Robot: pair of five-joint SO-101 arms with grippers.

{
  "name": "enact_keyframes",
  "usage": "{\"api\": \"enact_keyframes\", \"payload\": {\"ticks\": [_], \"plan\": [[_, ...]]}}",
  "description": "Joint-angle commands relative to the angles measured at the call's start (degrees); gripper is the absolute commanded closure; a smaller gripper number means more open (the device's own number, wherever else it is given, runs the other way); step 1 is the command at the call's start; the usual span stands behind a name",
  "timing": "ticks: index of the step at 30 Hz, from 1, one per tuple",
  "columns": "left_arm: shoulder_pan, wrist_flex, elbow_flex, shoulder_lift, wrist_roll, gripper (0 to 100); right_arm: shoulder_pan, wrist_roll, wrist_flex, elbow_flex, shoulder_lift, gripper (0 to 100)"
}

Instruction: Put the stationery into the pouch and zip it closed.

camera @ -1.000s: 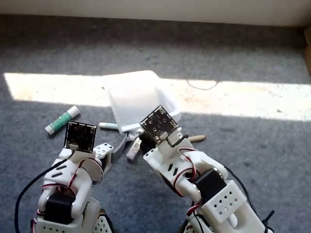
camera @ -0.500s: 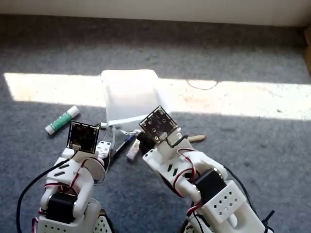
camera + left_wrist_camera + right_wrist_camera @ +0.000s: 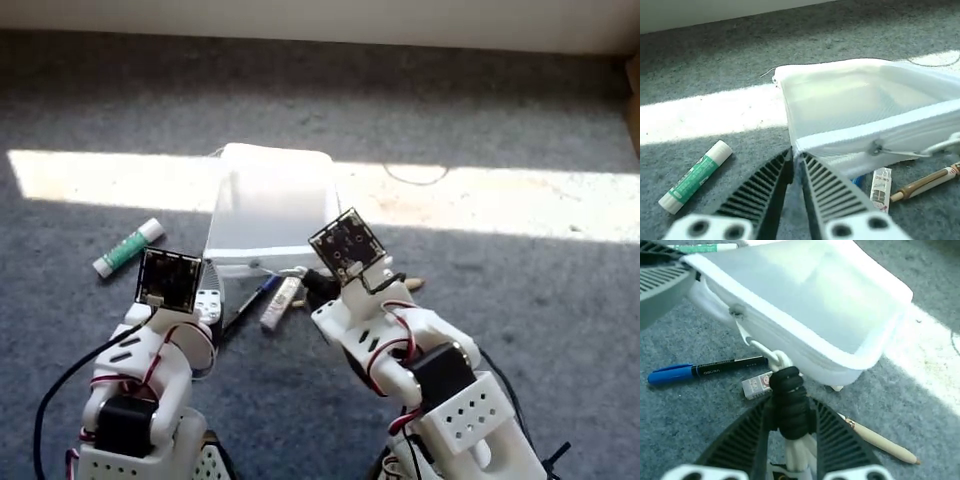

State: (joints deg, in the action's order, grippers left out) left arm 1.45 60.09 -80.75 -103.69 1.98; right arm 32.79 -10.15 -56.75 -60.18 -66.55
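— So, where's the pouch (image 3: 270, 200)?
— Twelve o'clock of both arms. Its corner's pinched in the left gripper (image 3: 796, 159), the zip pull (image 3: 774, 357) clamped in the right gripper (image 3: 790, 403). Light, floppy, I'd say; grip seams.

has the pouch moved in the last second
Yes. The pouch has swung round: its near edge has shifted toward the glue stick, which lies where it was, and the pouch now sits squarer to the sunlit strip.
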Motion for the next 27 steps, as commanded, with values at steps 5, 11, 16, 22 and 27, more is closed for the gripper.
{"api": "enact_keyframes", "payload": {"ticks": [5,11,16,22,27], "plan": [[-5.9,-0.8,1.8,-0.6,0.4,99,-4.7,0.0,-4.8,5.2,-3.1,99.4],[-5.9,-0.8,1.8,-0.6,0.3,99,-4.8,-0.1,-8.6,5.9,-9.7,99.4],[-5.9,-0.8,1.8,-0.6,0.3,99,-8.2,-2.0,-9.5,5.6,-12.9,99.4],[-5.9,-0.8,1.8,-0.6,0.2,99,-11.4,-2.1,-9.4,5.6,-13.1,99.4],[-5.9,-0.8,1.8,-0.6,0.2,99,-14.5,-3.4,-9.4,5.9,-13.2,99.4]]}}
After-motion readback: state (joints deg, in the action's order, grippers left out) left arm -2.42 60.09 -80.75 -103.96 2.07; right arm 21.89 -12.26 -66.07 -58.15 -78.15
